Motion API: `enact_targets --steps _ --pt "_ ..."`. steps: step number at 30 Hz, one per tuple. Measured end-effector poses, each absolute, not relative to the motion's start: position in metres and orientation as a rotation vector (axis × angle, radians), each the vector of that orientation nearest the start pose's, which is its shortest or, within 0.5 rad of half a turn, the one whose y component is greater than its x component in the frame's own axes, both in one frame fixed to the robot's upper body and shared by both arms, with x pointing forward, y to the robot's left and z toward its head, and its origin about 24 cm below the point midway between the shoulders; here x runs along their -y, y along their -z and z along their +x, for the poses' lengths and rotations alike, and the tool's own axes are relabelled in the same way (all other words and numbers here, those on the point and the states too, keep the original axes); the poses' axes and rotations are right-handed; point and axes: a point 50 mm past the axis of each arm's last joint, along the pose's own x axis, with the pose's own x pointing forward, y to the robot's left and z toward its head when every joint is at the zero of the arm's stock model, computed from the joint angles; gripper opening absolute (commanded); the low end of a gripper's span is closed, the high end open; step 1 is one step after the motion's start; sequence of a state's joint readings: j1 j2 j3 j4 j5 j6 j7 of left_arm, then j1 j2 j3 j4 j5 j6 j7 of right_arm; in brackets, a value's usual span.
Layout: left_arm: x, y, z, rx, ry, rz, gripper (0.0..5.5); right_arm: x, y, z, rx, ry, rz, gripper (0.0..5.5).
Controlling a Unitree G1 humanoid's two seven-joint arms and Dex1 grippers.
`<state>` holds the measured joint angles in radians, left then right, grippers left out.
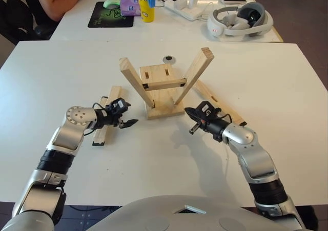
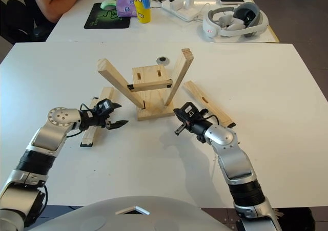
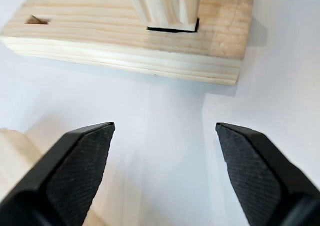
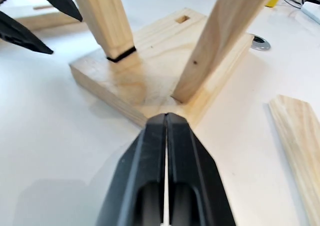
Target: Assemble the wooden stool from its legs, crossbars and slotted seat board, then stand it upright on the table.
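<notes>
Well, the seat board (image 1: 163, 102) lies flat in the middle of the white desk (image 1: 56, 72). Two wooden legs stick up out of it. The left leg (image 1: 136, 83) leans out to the left, and the right leg (image 1: 195, 75) leans out to the right. A short crossbar (image 1: 165, 83) runs between the two legs, partway up. Two slots (image 1: 146, 75) at the far end of the board have nothing in them.

The left pincer (image 3: 165, 131) is low over the desk, near the front left corner of the board. Its two black fingers (image 3: 82, 158) are spread wide, and there is nothing between them. Loose wooden pieces (image 1: 104, 122) lie flat on the desk beside it, partly under the left arm.

The right pincer (image 4: 166, 118) is on the other side and points at the front right corner of the board. Its fingers are pressed tight together with nothing in them. The tip is just beside the corner, but I cannot tell if it touches the wood. One more loose leg (image 1: 206, 91) lies flat on the desk to the right, and its near end goes under the right arm.

A small round metal cap (image 1: 169, 60) sits in the desk just behind the board. On another desk farther back are a yellow bottle (image 1: 147, 4) and a white headset (image 1: 240, 20).
</notes>
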<state>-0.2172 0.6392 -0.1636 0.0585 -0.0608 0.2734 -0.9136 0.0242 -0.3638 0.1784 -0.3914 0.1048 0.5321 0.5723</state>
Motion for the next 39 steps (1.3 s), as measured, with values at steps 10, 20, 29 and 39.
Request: enact_targets --steps 10,20,29,39 --pt "-0.215 -0.131 0.297 -0.162 0.803 0.229 2.19 0.089 -0.036 0.237 -0.279 -0.649 -0.022 0.0" --pt "-0.205 -0.169 0.31 -0.051 0.808 0.074 0.71 0.078 -0.023 0.258 -0.247 -0.563 -0.085 0.0" --pt "-0.187 -0.263 0.297 0.243 0.984 -0.236 0.02 0.071 -0.022 0.259 -0.239 -0.59 -0.131 0.0" --pt "-0.187 -0.299 0.287 0.333 1.051 -0.424 0.02 0.067 -0.021 0.26 -0.235 -0.608 -0.143 0.0"
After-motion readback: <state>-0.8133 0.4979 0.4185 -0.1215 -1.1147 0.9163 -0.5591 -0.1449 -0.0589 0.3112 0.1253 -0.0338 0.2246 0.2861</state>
